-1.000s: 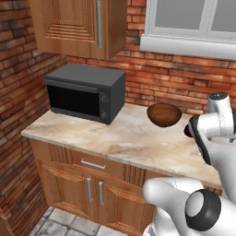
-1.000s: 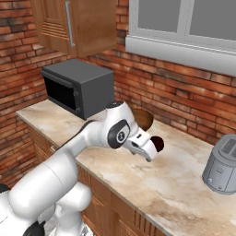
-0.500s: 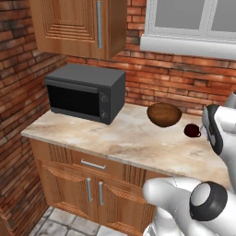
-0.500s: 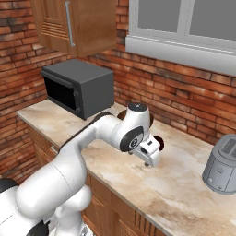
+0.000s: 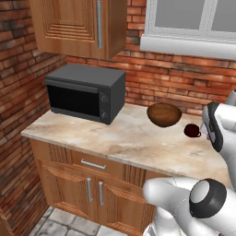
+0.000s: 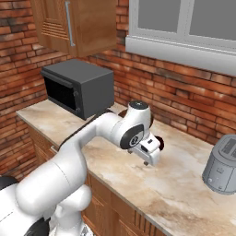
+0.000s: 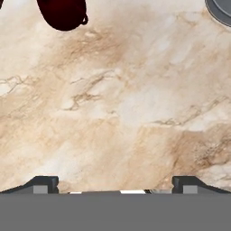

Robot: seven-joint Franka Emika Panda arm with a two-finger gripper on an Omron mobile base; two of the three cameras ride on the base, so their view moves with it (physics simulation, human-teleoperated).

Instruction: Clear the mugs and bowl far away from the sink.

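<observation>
The dark red mug stands on the marble counter, just right of the dark brown bowl by the brick wall. In the hand view the mug sits at the top left, well away from the fingertips. My gripper is open over bare counter, with nothing between its fingers. In the right base view the hand hovers low, with the mug peeking out behind it. The sink is out of view.
A black microwave stands at the left end of the counter under a wooden wall cabinet. A grey toaster stands to the right. Drawers and cabinet doors run below the counter's front edge.
My hand has drawn back to the right, off the dark red mug, which now stands uncovered beside the bowl. The jaws stayed open.
</observation>
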